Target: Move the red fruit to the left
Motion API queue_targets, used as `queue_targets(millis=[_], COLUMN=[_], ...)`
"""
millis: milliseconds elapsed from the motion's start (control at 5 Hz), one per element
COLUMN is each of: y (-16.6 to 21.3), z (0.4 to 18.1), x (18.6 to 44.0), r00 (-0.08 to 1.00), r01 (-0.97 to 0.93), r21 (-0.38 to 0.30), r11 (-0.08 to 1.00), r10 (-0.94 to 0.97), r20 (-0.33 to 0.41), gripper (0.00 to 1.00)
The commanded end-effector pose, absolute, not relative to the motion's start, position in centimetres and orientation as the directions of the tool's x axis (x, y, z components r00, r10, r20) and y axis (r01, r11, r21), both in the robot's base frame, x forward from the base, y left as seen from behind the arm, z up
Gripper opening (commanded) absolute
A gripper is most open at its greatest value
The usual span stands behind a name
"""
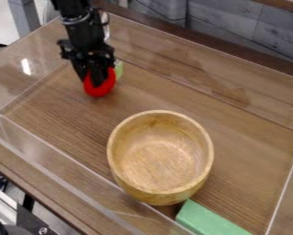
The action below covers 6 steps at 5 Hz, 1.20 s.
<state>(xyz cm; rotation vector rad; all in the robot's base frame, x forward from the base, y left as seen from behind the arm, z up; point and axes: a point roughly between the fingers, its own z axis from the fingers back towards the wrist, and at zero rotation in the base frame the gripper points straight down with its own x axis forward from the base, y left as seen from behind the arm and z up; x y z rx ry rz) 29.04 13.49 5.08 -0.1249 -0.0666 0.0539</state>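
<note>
The red fruit (101, 87) lies on the wooden table at the back left, small, round and bright red. My black gripper (97, 75) points straight down right over it. The fingers stand close together and their tips press into the top of the fruit, so the gripper is shut on it. The fruit's lower half shows below the fingers; its top is hidden behind them, and a green bit shows to their right.
A large wooden bowl (121, 138) stands in the front middle. A green rectangular block (211, 221) lies at the front edge, right of the bowl. Clear plastic walls (39, 138) fence the wooden table (222, 92) on all sides.
</note>
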Motion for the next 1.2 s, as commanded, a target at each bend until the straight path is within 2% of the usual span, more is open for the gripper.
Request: queue_targets(millis=[0,400,600,1000], y=[15.2,14.2,13.0,9.9], z=[6.4,10.0,12.5,12.8], x=[30.3,30.0,29.9,30.2], r00=[0.994,0.993,0.988,0.991], r01=[0.012,0.055,0.093,0.001], r21=[-0.106,-0.109,-0.102,-0.093], r11=[0.994,0.992,0.990,0.996], r10=[-0.001,-0.043,-0.079,0.011], r20=[0.105,0.110,0.131,0.134], gripper=[1.00,1.00,1.00,1.00])
